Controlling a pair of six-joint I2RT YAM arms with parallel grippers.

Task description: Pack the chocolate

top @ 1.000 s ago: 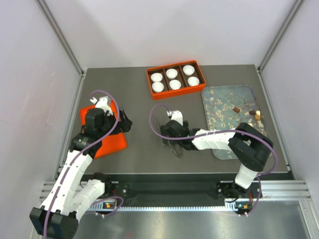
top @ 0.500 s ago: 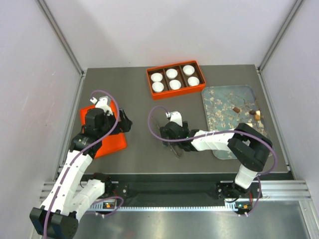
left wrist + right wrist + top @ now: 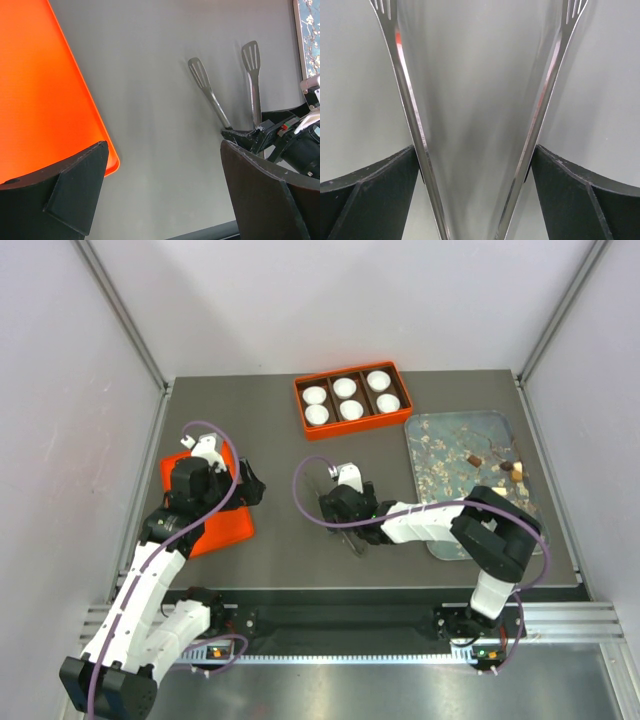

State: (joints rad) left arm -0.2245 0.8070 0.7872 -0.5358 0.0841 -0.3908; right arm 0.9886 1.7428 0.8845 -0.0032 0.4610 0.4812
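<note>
The chocolate (image 3: 474, 459) is a few small brown lumps at the right side of the grey-blue tray (image 3: 447, 432). Metal tongs (image 3: 410, 100) lie on the grey table between the arms. My right gripper (image 3: 477, 165) straddles them, one finger against the outside of each tong arm. In the top view this gripper (image 3: 338, 518) sits at mid-table with the tongs (image 3: 356, 543) poking out beneath it. The left wrist view shows the tongs' (image 3: 212, 97) slotted tips. My left gripper (image 3: 165, 190) is wide open and holds nothing; from above it (image 3: 250, 485) hovers by the orange lid (image 3: 215, 525).
An orange box (image 3: 350, 400) with three compartments stands at the back centre, with several white paper cups (image 3: 345, 388) in it. The right arm's purple cable loops over the table left of the tongs. The tray sits near the table's right edge.
My right gripper has shifted slightly left and narrowed a little onto the tong arms. The left arm has not moved.
</note>
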